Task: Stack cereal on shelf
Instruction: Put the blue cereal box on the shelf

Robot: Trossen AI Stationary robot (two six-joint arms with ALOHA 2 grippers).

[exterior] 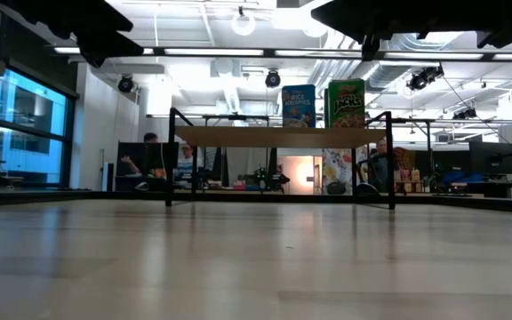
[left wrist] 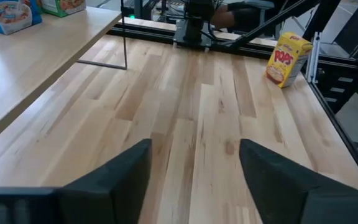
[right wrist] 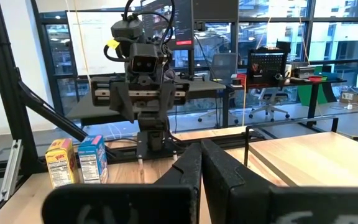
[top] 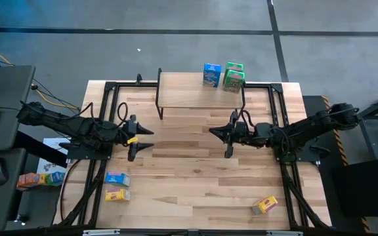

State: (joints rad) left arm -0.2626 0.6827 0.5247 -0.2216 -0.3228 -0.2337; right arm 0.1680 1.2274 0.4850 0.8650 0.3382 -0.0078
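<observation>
"POPS" on the yellow box [left wrist: 287, 58]; "RICE KRISPIES" on the blue box [exterior: 298, 106].

Two blue boxes [top: 211, 74], two yellow [top: 264, 205], seemingly two green [top: 233, 77].

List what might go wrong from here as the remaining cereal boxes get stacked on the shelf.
1. The blue box and green boxes crowd the right end of the shelf; a new box set close beside them may topple them.
2. The yellow box sits near the table's front edge; a sloppy grasp by the right gripper might nudge it off.
3. The blue box and yellow box lie close together, so the left gripper may bump one.
</observation>
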